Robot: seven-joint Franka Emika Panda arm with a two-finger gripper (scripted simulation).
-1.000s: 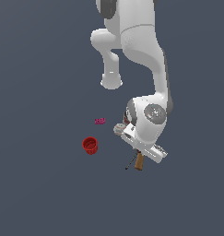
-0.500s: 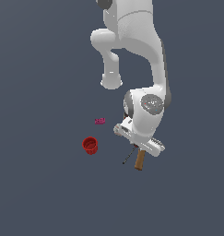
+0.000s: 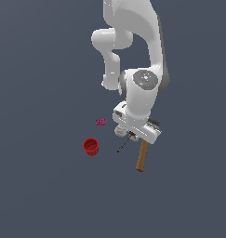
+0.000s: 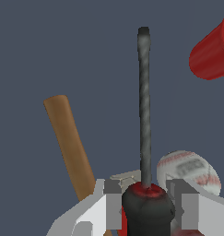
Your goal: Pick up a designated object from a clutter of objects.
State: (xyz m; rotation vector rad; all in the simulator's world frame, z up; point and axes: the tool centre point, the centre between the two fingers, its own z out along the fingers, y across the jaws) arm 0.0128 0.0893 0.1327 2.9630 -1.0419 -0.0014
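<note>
**Item: screwdriver [image 4: 144, 115], handle bracketed by the end effector [image 4: 145, 203]**

Landmark: hammer handle [image 3: 142, 156]. The screwdriver is held in the gripper just beside it, on the exterior view's left; its thin dark shaft points away from the arm toward the red cup [image 3: 91, 147], which stands apart further left. A pink block [image 3: 101, 122] sits beyond the cup; a white ball [image 4: 189, 171] rests close behind the screwdriver handle. In the wrist view both fingers [image 4: 112, 203] flank the red-and-black handle and have clenched on it. Advice, as judgement: stay closed on the handle, keep clear of hammer and ball, then lift straight so the shaft does not swing. Change from the earlier frame: wrist has rotated and moved back toward the arm's base, carrying the screwdriver along; cup and block unmoved.
</note>
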